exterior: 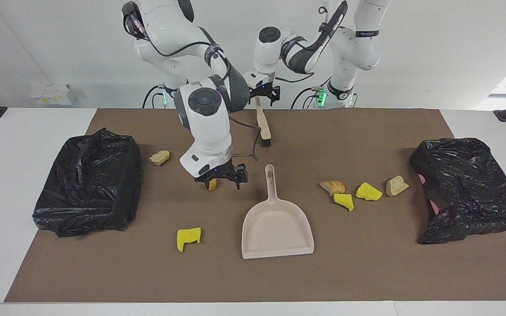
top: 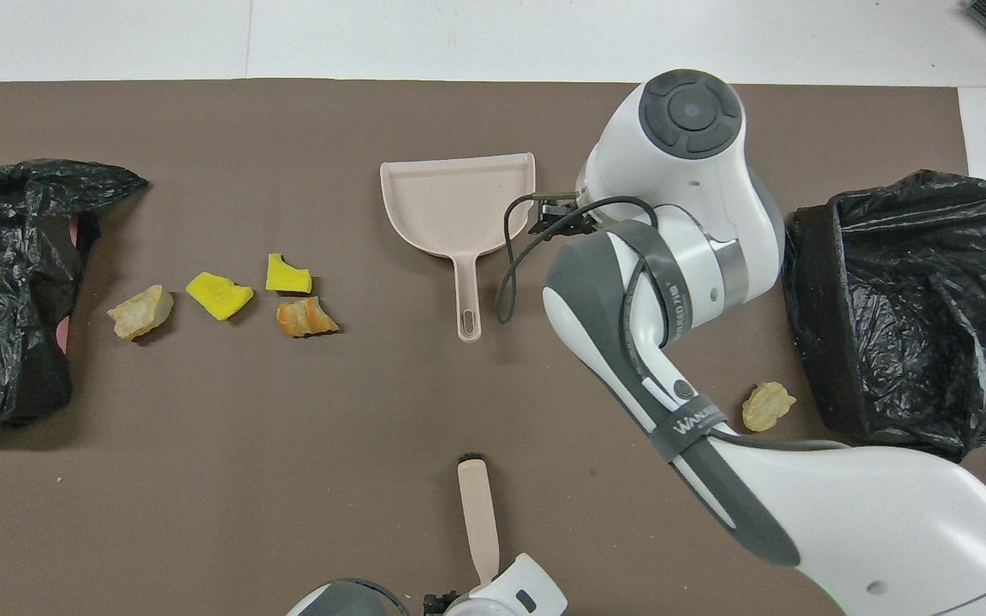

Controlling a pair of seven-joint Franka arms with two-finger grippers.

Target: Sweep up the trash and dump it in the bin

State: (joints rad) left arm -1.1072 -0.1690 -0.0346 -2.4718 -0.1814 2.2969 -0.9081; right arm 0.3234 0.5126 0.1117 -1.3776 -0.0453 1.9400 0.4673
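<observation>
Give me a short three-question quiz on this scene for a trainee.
1. True or false: the dustpan lies empty.
2. How many scraps lie grouped between the dustpan and the black bin at the left arm's end of the table?
3. The left gripper hovers at the handle of which thing? A) brush B) dustpan C) black bin

Key: 1 true; 2 four; 3 A.
</observation>
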